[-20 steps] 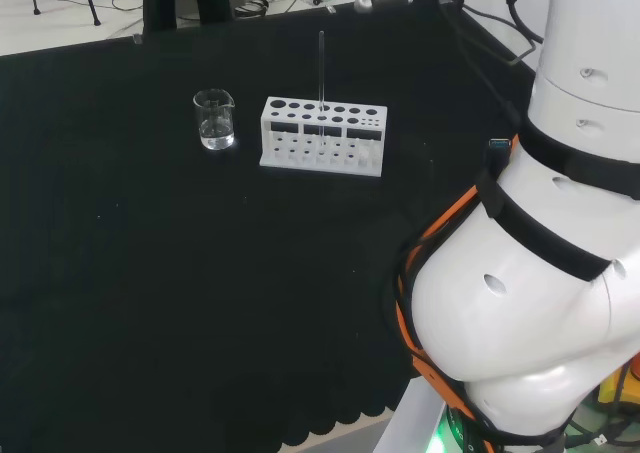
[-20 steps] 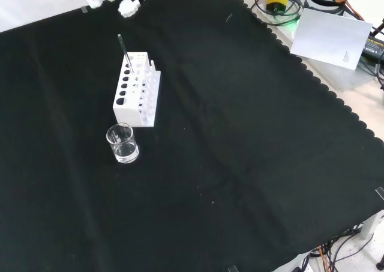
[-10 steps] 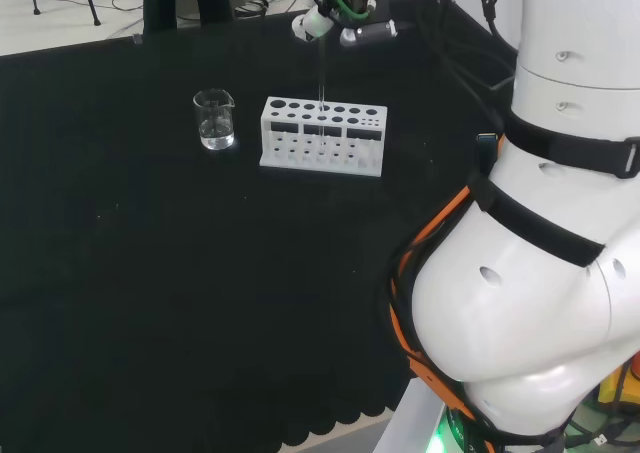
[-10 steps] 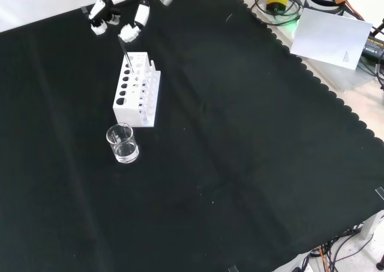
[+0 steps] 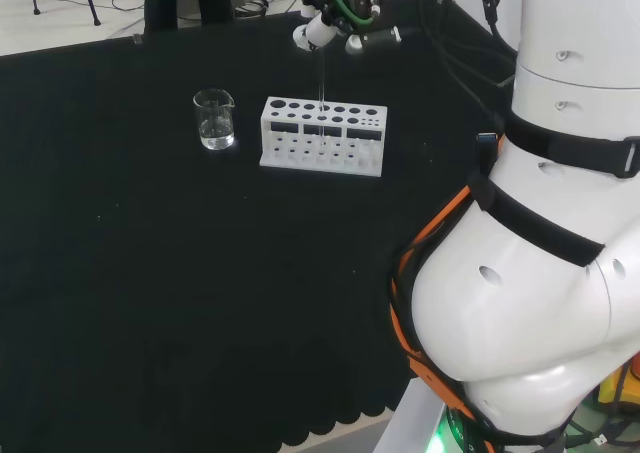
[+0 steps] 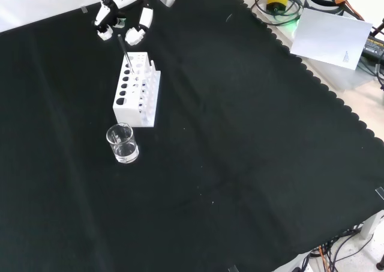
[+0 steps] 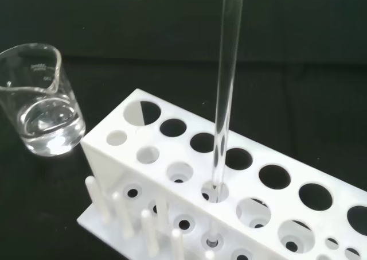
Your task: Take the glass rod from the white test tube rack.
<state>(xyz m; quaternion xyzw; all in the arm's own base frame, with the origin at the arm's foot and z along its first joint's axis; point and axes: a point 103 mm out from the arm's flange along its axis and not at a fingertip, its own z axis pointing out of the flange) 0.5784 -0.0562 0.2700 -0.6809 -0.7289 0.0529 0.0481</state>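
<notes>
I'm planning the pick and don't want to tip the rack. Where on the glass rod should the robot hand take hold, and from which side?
Pinch the glass rod on its bare upper length, well above the white rack, coming from above, where the robot hand already hovers. The rod stands nearly upright in one hole, so a straight upward pull should free it.
</notes>
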